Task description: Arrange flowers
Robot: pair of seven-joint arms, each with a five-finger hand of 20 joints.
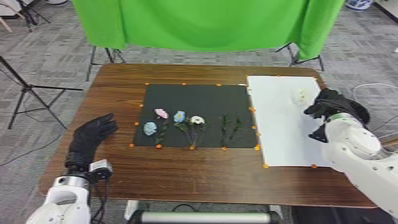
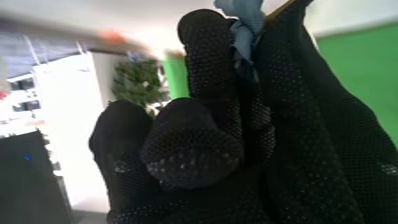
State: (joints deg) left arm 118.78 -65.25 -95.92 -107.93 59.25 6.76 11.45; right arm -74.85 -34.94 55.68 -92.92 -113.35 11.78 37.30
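Right hand pinched a light-blue piece beside the white sheet

A black mat (image 1: 187,92) lay on the brown table (image 1: 178,175), its border marked with small orange dots. On its near left part were a pink flower (image 1: 161,113), a light-blue flower (image 1: 179,116) and a white flower (image 1: 197,120), with a pale blue flower (image 1: 149,128) nearer and farther left. Leafy green stems (image 1: 229,127) lay on the mat's right part. A long white sheet (image 1: 284,135) ran from near to far just right of the mat, with a small pale shape (image 1: 302,96) on its far part, too faint to name. Past the far edge hung a green cloth (image 1: 204,25); a black tripod (image 1: 27,87) stood on the floor to the left.

The right hand (image 1: 333,106) hung over the sheet's right edge, in front of a dark rounded thing (image 1: 361,111), partly hiding both. Its arm came in from the near right and slanted to the far left. In the right wrist view, the hand had bent fingers, and the light-blue piece (image 2: 242,30) was nipped between them and the thumb; whether it belonged to a flower could not be told. The left hand (image 1: 93,132) was over the table's left side, well apart from the flowers, its relaxed fingers pointing right, toward the mat.
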